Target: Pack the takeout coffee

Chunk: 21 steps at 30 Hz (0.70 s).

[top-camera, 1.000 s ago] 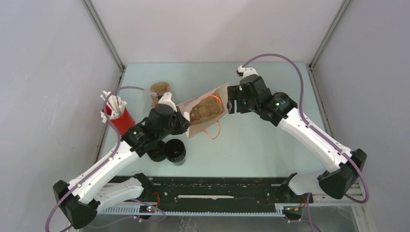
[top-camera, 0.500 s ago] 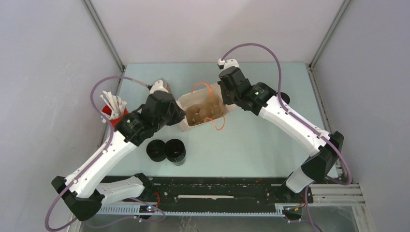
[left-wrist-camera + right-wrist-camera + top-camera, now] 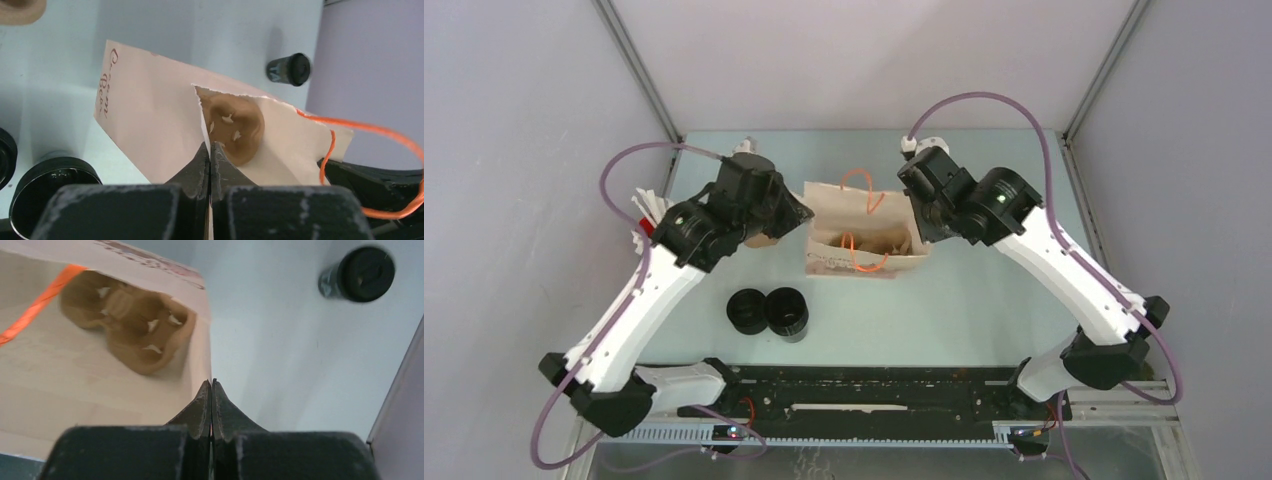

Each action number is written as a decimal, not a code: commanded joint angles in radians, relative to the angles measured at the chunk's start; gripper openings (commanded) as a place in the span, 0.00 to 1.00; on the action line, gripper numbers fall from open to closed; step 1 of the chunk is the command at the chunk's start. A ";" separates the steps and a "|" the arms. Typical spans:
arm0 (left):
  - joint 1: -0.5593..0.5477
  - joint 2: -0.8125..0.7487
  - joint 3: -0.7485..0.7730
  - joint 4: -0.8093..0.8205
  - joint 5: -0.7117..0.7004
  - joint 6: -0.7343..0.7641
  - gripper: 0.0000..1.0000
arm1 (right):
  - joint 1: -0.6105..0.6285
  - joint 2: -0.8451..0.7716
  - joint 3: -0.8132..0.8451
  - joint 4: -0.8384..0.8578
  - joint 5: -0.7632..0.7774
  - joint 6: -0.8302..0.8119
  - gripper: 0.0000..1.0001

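Takeout coffee cups (image 3: 786, 313) (2 together) near paper bag (image 3: 864, 262).

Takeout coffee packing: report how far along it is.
Done: the pulp carrier sits inside the paper bag. In hand: the left pincer and right pincer each pinch a side of the bag's mouth, holding it open. Left: two black cups and a third cup stand on the table, none packed.
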 commanded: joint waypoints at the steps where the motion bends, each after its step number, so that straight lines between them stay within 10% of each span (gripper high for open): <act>1: 0.102 0.099 -0.105 0.058 0.151 -0.003 0.00 | -0.112 0.023 -0.129 0.055 -0.154 -0.026 0.00; 10: 0.119 0.078 0.057 0.020 0.305 0.030 0.04 | -0.045 0.108 0.217 -0.159 -0.076 -0.043 0.00; 15: 0.128 -0.020 -0.150 0.148 0.270 -0.005 0.26 | -0.065 0.055 0.067 -0.068 -0.140 -0.030 0.00; 21: 0.168 0.102 -0.147 0.076 0.298 0.093 0.03 | -0.147 0.083 -0.108 0.072 -0.218 -0.051 0.00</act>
